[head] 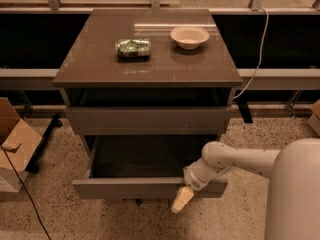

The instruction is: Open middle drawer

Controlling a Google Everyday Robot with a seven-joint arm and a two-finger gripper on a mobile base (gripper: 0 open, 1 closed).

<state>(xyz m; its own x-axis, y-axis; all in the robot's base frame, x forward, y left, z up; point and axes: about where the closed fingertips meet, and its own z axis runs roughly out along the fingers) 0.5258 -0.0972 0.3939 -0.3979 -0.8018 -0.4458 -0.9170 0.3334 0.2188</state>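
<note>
The middle drawer (130,188) is pulled well out from the grey-brown cabinet, and its dark inside shows. It sits below the shut top drawer front (150,120). The lowest drawer is hidden under it. My gripper (182,200) hangs at the end of the white arm (235,160), which reaches in from the right. Its pale tip points down in front of the drawer's front panel, right of centre, and reaches just below the panel's lower edge.
On the cabinet top (100,64) lie a green crumpled can (133,47) and a pale bowl (189,36). A cardboard box (15,144) stands on the floor at left. A cable (257,59) hangs at right. Dark shelving runs behind.
</note>
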